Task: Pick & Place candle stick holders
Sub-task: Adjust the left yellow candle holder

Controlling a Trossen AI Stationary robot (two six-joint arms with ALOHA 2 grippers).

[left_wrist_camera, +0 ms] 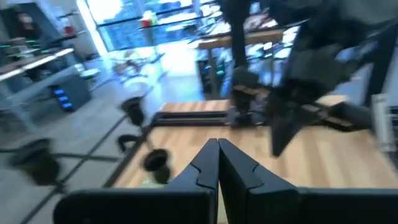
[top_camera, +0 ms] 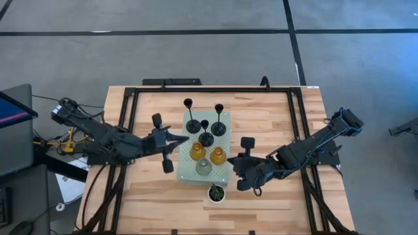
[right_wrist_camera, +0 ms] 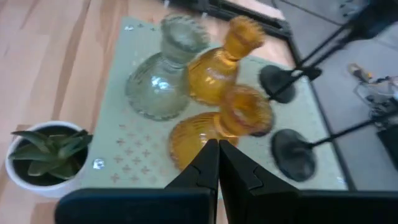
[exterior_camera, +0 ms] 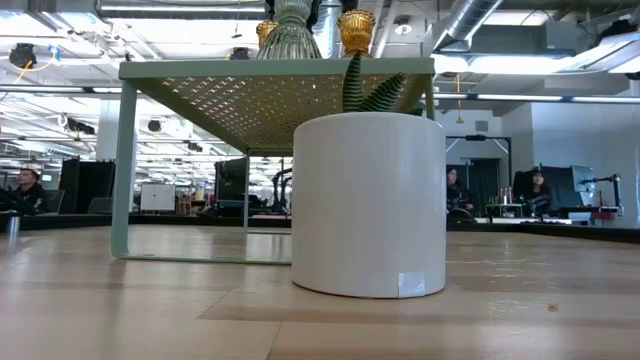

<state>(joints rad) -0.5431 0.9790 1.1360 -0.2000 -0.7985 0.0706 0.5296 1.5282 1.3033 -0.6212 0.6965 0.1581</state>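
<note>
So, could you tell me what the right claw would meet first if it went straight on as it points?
Probably the nearer amber holder: the shut right claw points straight at it, though depth is unclear.

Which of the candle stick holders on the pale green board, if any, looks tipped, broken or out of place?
None. Three black stemmed holders, two amber glass holders and the clear-grey glass holder stand upright on the pale green perforated board.

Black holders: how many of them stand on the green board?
3. One stands at the board's far left corner, one at the far right, and one between them, nearer the amber holders. None seems hidden in the high view.
</note>
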